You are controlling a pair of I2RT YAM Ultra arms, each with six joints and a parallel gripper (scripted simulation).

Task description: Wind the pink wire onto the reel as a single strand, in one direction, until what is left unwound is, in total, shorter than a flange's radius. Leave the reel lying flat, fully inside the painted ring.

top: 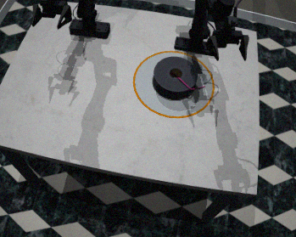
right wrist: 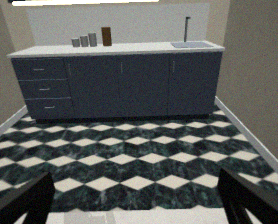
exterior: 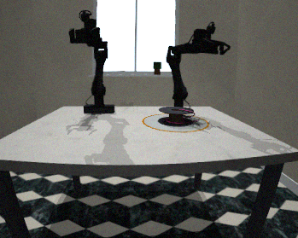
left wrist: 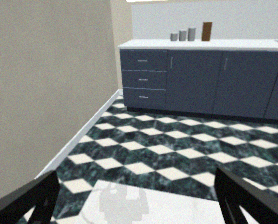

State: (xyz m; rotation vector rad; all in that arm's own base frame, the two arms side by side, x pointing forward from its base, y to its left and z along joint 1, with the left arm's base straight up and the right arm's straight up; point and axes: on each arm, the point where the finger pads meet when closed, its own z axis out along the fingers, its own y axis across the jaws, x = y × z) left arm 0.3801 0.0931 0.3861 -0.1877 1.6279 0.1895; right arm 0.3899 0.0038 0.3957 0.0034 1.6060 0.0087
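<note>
The dark reel [top: 165, 73] [exterior: 166, 110] lies flat inside the orange painted ring [top: 134, 82] [exterior: 143, 121]. The pink wire [top: 185, 83] shows in the top view from the reel's middle across the upper flange and a little past its edge; pink also shows between the flanges in the exterior view. How it is wound is too small to tell. My left gripper [top: 231, 53] [exterior: 225, 48] [left wrist: 136, 177] is open and empty, high up, at the right in the top and exterior views. My right gripper [top: 47, 23] [right wrist: 135, 178] is open and empty, high up at the left, away from the reel.
The white table [top: 130, 132] [exterior: 139, 150] carries both arm bases at its far edge. The reel stands close in front of the left arm's base [top: 195, 46]. Arm shadows fall across the table and over part of the ring. A blue cabinet [left wrist: 192, 80] [right wrist: 145, 85] stands beyond the table.
</note>
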